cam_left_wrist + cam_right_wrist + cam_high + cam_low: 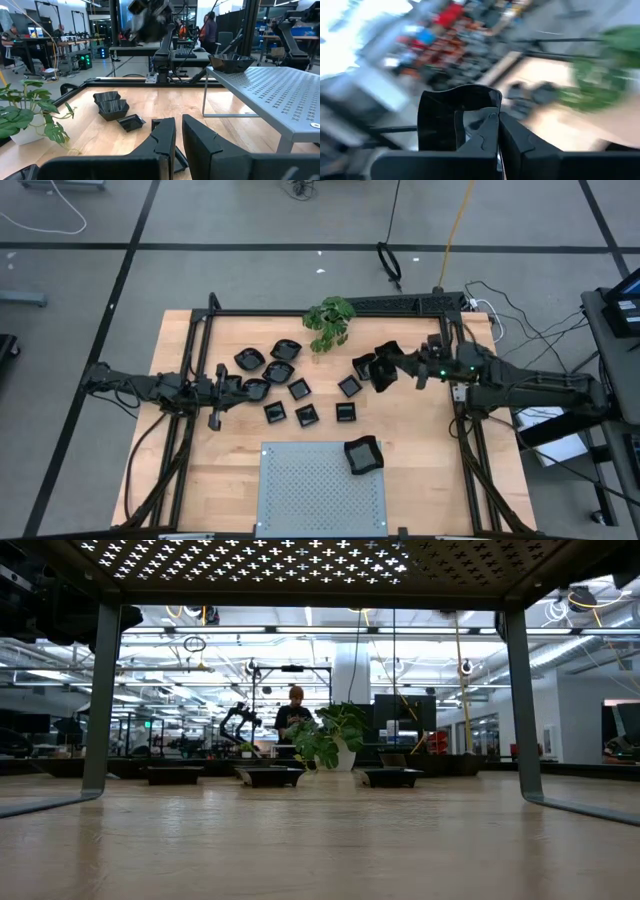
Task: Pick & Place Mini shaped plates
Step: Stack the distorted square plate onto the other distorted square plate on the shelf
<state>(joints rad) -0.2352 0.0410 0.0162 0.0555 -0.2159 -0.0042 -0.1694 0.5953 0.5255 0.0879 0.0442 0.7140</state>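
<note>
Several small black mini shaped plates [298, 389] lie flat on the wooden table between the arms, and one more [363, 455] sits on the grey perforated panel [320, 500]. My right gripper [395, 366] is raised above the table's far right and is shut on another black plate [451, 116]. My left gripper [178, 142] waits at the left, level and shut with nothing in it, above the nearest plates [114, 107]. My right gripper pinches one side wall of the plate, at its rim [487, 114], between its two fingers. The fingers come level from the table's right side. The plate stands on edge, its hollow facing the wrist camera, lifted clear of the table.
A green leafy plant [330, 322] in a white pot stands at the far middle, close to the held plate. The perforated panel stands on legs [100, 700] at the near middle. A black frame [330, 308] borders the table. A person [295, 712] stands in the room beyond.
</note>
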